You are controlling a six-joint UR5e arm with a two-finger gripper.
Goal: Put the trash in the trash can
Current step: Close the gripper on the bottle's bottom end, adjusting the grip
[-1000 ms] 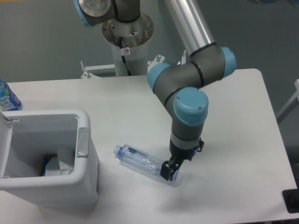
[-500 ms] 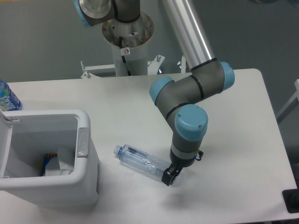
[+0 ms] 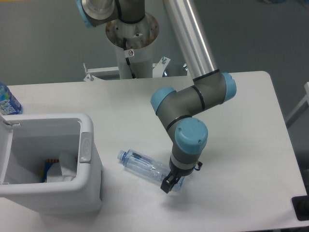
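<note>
A clear plastic bottle point(image 3: 145, 166) with a blue cap lies on its side on the white table, cap toward the trash can. My gripper point(image 3: 169, 184) points down over the bottle's base end. One dark finger point(image 3: 165, 186) shows on the near side of the bottle and the other is hidden behind it, so the jaws straddle the bottle without visibly squeezing it. The trash can point(image 3: 91, 166), a boxy white bin with a grey oval button, stands open at the left. Inside it lies a crumpled white wrapper point(image 3: 66, 170).
A blue-labelled bottle point(image 3: 7, 101) stands upright at the far left edge behind the bin. The bin's lid point(image 3: 4, 154) hangs open on its left side. The arm's base column point(image 3: 133, 43) rises at the back of the table. A dark object point(image 3: 301, 208) sits at the lower right.
The gripper has moved down and slightly left onto the bottle's base end, and the wrist has turned. The bottle has not moved.
</note>
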